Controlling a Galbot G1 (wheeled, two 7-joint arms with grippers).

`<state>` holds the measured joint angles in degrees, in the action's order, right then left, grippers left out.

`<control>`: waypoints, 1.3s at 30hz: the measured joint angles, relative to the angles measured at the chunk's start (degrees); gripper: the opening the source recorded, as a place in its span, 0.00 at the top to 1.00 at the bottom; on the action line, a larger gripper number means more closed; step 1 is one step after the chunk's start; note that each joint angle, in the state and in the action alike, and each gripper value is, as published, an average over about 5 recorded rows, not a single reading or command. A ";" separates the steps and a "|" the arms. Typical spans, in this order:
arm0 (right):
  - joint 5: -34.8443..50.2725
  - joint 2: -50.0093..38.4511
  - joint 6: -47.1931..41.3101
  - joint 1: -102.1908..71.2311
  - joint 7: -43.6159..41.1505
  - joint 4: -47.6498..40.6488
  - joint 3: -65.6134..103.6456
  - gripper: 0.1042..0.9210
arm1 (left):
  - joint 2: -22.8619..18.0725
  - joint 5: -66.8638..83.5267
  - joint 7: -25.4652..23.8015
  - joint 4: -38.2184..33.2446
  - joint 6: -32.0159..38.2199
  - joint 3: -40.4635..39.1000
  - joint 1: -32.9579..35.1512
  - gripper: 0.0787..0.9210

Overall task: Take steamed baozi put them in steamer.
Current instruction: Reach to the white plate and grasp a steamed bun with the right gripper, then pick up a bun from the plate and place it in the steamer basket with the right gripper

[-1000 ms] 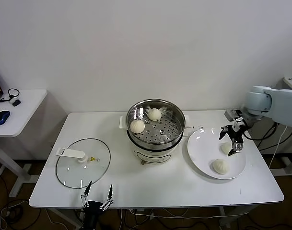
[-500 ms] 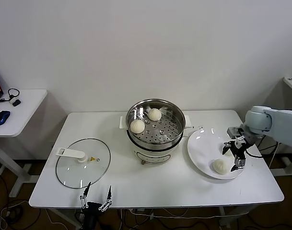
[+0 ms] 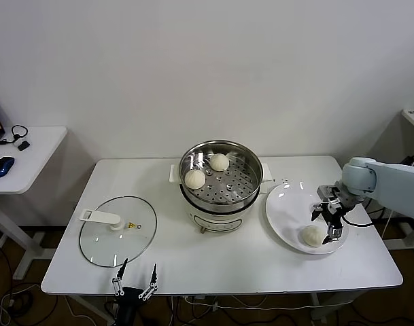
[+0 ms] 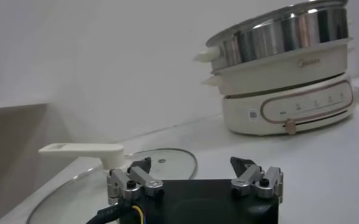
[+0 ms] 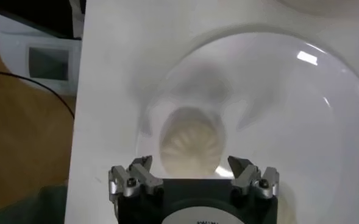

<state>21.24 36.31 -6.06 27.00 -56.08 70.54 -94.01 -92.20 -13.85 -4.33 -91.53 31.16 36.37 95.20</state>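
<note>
Done so far: two buns (image 3: 195, 178) (image 3: 219, 161) sit inside the steamer (image 3: 251, 182), one near its 9 o'clock wall, one toward 12 o'clock.
Left to do: one bun (image 3: 313, 235) shows on the plate (image 3: 283, 212), at about 5 o'clock on it; a second may lie behind the right arm, I judge, so roughly half the job remains.
Right gripper (image 3: 331, 219): spread wide, holding nothing, poised just above a bun (image 5: 191, 143) on the plate.
Left gripper (image 3: 136, 276): parked at the table's near edge, at 6 o'clock from the glass lid (image 3: 118, 229), fingers apart and empty.
Hard to make out: whether the right fingertips (image 5: 239, 164) touch the dough; the wrist view blurs there. The plate's 3 o'clock side is hidden by the arm.
</note>
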 measured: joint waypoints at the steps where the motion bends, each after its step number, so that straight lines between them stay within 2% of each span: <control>1: -0.10 0.05 -0.01 -0.36 0.03 -0.20 0.32 0.12 | 0.00 -0.02 0.02 0.06 0.01 0.04 -0.04 0.12; 16: -1.19 0.30 -0.37 -3.56 0.12 -1.71 3.03 0.12 | 0.00 -0.26 0.11 0.34 0.01 0.15 -0.31 0.12; 23: -1.35 0.75 -0.35 -4.27 0.15 -2.39 3.90 0.25 | 0.00 -0.27 0.12 0.50 0.01 0.16 -0.42 0.12; 33: -1.38 1.21 -0.26 -4.16 0.12 -2.49 4.27 0.27 | 0.00 -0.29 0.13 0.41 0.10 0.29 -0.29 0.12; 39: -1.39 1.21 -0.20 -3.68 -0.03 -2.33 4.09 0.32 | 0.00 -0.34 0.14 0.27 0.20 0.21 -0.17 0.12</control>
<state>19.84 37.52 -6.26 23.31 -56.12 68.20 -89.91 -92.20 -14.19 -4.19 -91.26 31.36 36.59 95.03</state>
